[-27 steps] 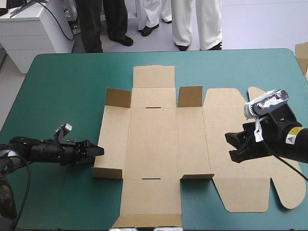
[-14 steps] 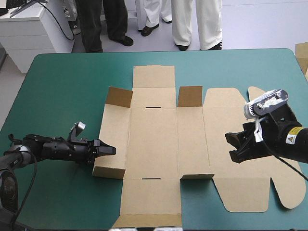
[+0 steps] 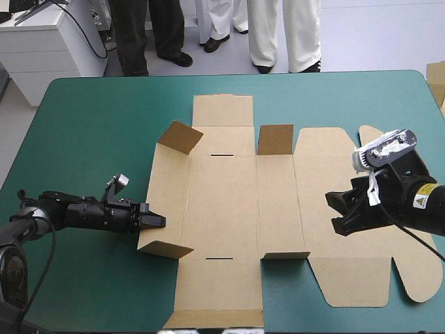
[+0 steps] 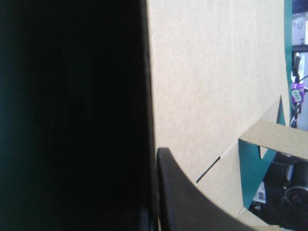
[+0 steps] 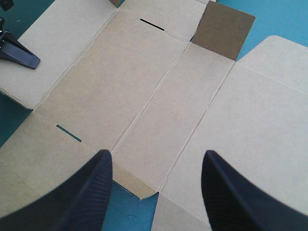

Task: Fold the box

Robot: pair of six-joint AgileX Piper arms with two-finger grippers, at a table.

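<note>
The worktop (image 3: 90, 125) wears its teal-green cover, and the box (image 3: 222, 202) lies open on it as a cut sheet of brown board, mostly flat, from the middle toward the right side. A scrap of more brown board (image 3: 436, 80) shows at the worktop's far right edge.

Your left tool (image 3: 156, 220) reaches in low from the left and pinches the edge of the box's left panel. In its own view one black finger (image 4: 183, 202) lies on the board's face (image 4: 207, 72). The other finger is lost in the black that fills half that view, so you cannot see it directly. That panel sits tilted up off the cover, and its far flap (image 3: 179, 137) and near flap (image 3: 165, 249) are raised. A second small flap (image 3: 275, 139) stands up farther right.

Your right tool (image 3: 334, 212) hangs above the box's right part, fingers partly open (image 5: 156, 156), touching nothing. It hides part of the broad panel beneath it. From there you also see the left tool's tip (image 5: 21, 54) on the left panel (image 5: 62, 29).

The box's nearest flap ends just inside the high view's near edge.
</note>
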